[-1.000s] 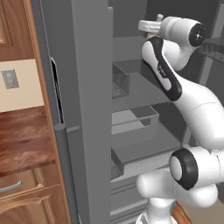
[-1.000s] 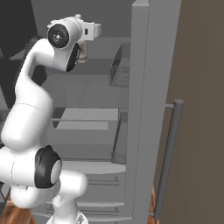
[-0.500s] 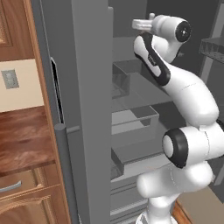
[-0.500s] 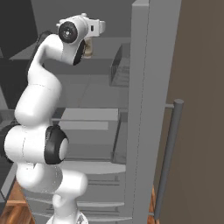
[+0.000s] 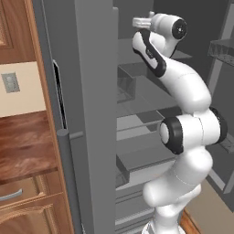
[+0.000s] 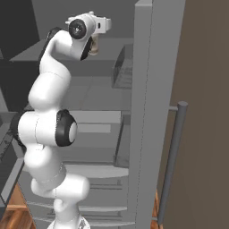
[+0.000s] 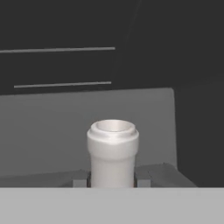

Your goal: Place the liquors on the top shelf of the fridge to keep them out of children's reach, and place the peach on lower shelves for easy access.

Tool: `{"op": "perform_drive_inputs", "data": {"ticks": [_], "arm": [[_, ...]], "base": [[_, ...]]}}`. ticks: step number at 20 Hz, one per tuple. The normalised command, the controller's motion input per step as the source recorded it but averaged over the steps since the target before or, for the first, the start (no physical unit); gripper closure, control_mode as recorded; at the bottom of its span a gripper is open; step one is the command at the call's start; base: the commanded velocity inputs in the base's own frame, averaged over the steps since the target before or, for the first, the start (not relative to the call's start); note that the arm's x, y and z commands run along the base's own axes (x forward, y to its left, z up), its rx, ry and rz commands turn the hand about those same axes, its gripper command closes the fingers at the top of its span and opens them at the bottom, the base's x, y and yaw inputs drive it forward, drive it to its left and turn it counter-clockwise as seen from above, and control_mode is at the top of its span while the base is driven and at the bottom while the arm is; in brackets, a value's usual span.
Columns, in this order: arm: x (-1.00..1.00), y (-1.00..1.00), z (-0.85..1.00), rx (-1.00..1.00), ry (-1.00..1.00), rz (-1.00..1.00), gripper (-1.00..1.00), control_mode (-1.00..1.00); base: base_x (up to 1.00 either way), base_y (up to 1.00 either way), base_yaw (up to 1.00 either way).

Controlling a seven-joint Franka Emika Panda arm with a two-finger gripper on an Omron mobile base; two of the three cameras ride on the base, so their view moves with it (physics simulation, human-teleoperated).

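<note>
My gripper (image 7: 113, 179) is shut on the neck of a cream-white liquor bottle (image 7: 113, 151), which stands upright between the finger tips. Behind it lies a flat grey shelf (image 7: 52, 118) inside the fridge (image 5: 91, 91). From the right base view, the bottle (image 6: 94, 46) hangs under my hand at the height of the top shelf (image 6: 114, 44). In the left base view my hand (image 5: 142, 21) reaches into the upper fridge, above the lower shelves (image 5: 137, 87). The peach is out of view.
Open fridge doors flank the arm: one on the left (image 5: 87, 137), one on the right with a vertical bar handle (image 6: 172, 165) and a door bin (image 6: 121, 67). Clear drawers (image 5: 135, 125) sit below. Wooden cabinets (image 5: 23, 151) stand to the left.
The arm has stretched forward and the hand has carried the bottle deeper into the upper fridge. The grip on the bottle stays the same.
</note>
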Motion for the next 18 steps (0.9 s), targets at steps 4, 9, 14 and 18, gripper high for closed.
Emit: {"op": "perform_drive_inputs", "data": {"ticks": [4,9,14,18], "arm": [[0.71,0.04,0.00,0.00,0.00,0.00,1.00,-1.00],[0.73,0.21,0.00,-0.04,0.00,0.00,1.00,-1.00],[0.67,0.31,0.00,-0.07,0.00,0.00,1.00,-1.00],[0.53,0.24,0.00,-0.06,0.00,0.00,-1.00,-1.00]], "base": [[0.00,0.00,0.00],[0.00,0.00,0.00],[0.00,0.00,0.00],[0.00,0.00,0.00]]}}
